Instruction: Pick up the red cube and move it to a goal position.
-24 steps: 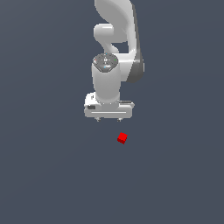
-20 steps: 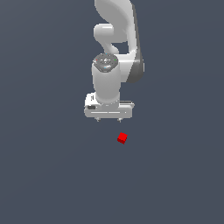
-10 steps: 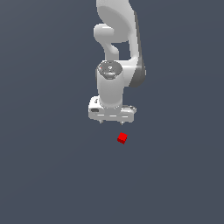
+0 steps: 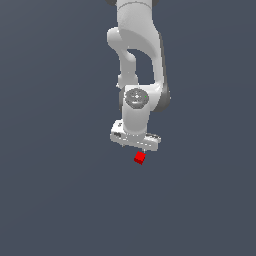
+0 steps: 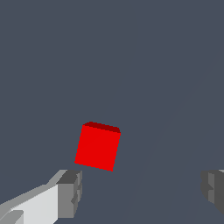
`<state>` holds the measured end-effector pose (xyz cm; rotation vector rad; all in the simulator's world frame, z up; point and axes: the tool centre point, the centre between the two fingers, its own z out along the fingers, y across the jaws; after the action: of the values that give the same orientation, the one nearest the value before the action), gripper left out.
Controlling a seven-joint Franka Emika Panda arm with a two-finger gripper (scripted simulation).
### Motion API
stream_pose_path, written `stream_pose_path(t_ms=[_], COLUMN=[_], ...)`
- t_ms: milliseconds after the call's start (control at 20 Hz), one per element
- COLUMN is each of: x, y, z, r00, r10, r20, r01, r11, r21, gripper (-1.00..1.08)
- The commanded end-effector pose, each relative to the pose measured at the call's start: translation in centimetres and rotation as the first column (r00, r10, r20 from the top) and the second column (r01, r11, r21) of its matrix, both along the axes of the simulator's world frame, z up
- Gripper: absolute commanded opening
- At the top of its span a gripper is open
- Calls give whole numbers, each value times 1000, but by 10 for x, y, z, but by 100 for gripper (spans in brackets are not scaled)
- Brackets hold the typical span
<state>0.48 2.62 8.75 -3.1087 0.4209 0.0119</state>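
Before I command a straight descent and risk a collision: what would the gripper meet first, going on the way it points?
Probably the red cube: in the wrist view it lies ahead of the open gripper, off-centre toward one finger. Depth is unclear, so that finger might clip it.

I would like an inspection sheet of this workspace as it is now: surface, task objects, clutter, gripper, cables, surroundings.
Surface: plain dark grey-blue floor, no marks seen.
Job's things: red cube lying on the floor, not held; no goal marker seen.
Clutter: nothing seen.
Gripper: gripper open, fingers wide apart; the cube is ahead of them, nearer one finger, not between them, and untouched.
Cables: nothing seen.
Surroundings: white arm above the cube; the rest is uniform background.
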Motion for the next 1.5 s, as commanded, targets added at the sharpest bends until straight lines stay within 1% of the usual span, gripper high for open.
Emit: stream_pose_path(t_ms=[0, 250, 500, 950, 1000, 1450], x=[3, 9, 14, 18, 18, 18], y=[8, 20, 28, 31, 31, 31], z=[-16, -42, -60, -68, -68, -68], r00=[999, 991, 982, 977, 977, 977], r10=[-51, -132, -187, -213, -213, -213], r20=[2, 5, 6, 7, 7, 7], r01=[51, 132, 187, 213, 213, 213], r11=[999, 991, 982, 977, 977, 977], r21=[-2, -4, -6, -6, -6, -6], gripper=[100, 100, 100, 100, -100, -100])
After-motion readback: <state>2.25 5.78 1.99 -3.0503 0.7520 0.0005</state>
